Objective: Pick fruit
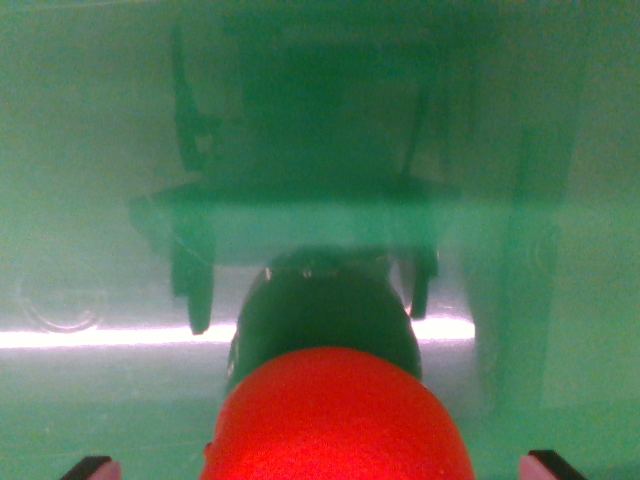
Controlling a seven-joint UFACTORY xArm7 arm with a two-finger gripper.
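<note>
Green glossy surface (90, 150) fills the view; round red fruit (338, 420), no long axis seen, sits between spread fingertips (90, 467), untouched.

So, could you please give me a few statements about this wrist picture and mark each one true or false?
1. A round red fruit fills the bottom centre of the wrist view. True.
2. The surface under it is a plain white tabletop. False: it is a glossy green surface with dark reflections.
3. Two dark fingertips of the hand show at the bottom corners, one on each side of the fruit. True.
4. The fingertips press against the fruit. False: green surface shows between each tip and the fruit.
5. A bright horizontal streak of light crosses the surface. True.
6. Several fruits lie side by side. False: only one shows.
</note>
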